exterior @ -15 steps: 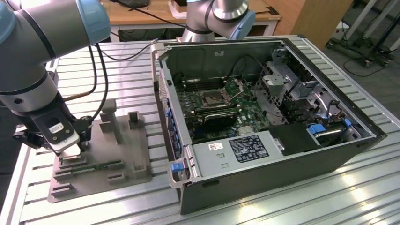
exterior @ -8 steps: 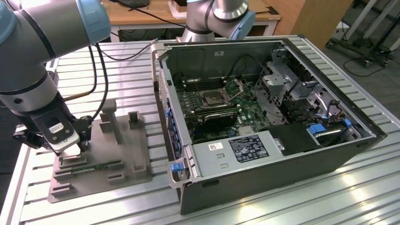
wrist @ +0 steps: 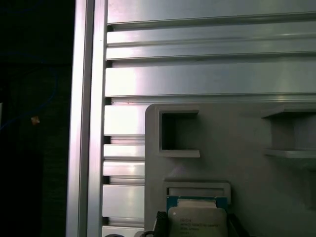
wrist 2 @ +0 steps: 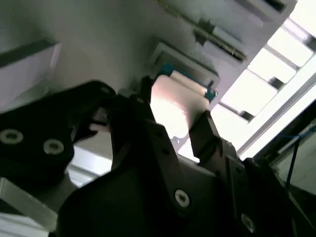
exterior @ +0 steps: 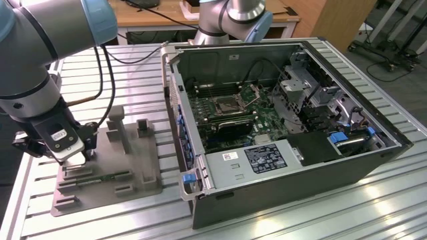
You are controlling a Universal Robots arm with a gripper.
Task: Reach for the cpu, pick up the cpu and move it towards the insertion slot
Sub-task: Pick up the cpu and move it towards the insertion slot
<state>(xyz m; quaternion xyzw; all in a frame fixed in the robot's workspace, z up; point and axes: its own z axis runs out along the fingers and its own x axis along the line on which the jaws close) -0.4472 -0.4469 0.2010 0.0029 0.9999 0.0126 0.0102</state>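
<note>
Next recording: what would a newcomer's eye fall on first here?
The open computer case takes up the exterior view's right, the insertion slot on its green board. On the exterior view's left, the gripper hangs low over a grey fixture; in the first wrist view the pale cpu is held in the gripper just above that fixture.

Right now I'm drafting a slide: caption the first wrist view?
Gripper holding the cpu just above the grey holder on the slatted table.

An open computer case (exterior: 280, 195) stood on a slatted metal table (exterior: 333, 215). To the exterior view's left lay a grey holder (exterior: 143, 172) carrying a green memory stick (exterior: 100, 178).
</note>
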